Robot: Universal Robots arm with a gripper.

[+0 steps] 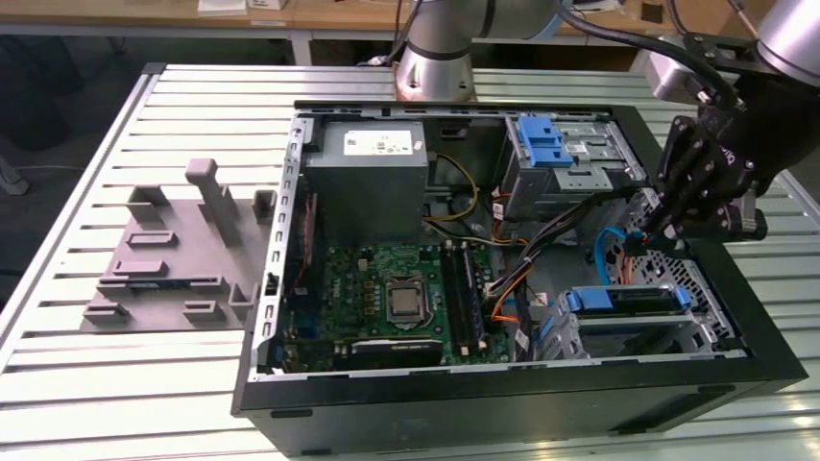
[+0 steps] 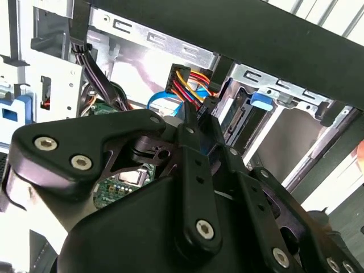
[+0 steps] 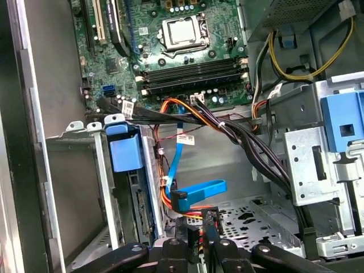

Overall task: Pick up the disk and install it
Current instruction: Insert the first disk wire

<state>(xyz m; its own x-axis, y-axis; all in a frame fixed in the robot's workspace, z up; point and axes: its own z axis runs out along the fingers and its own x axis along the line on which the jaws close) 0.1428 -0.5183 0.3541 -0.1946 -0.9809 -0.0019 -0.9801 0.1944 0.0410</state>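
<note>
Disk point(image 1: 621, 300) sits in the cage point(image 1: 640, 331) at the case's corner on the exterior view's right, its blue bracket showing on top; in the first wrist view it point(image 3: 126, 153) is seated in the cage's slot, bracket tab outward, a second bay beside it bare. Judged: the seating is done; cabling is what's left; the disk's connector end carries no plug that I can make out.

Gripper point(image 1: 647, 226) hangs inside the case just beyond the cage, above the perforated floor; in the first wrist view the gripper point(image 3: 195, 239) is still part open around a small black plug point(image 3: 195, 230) with coloured wires point(image 3: 187, 213) trailing off it.

Second wrist view adds the same bundle point(image 2: 190, 88), red, yellow and black, running up over the fingers point(image 2: 196, 165); exterior view alone gives the whole case point(image 1: 513, 384), motherboard point(image 1: 397, 298) and the grey fixture point(image 1: 180, 250) well apart on the table point(image 1: 77, 384).
</note>
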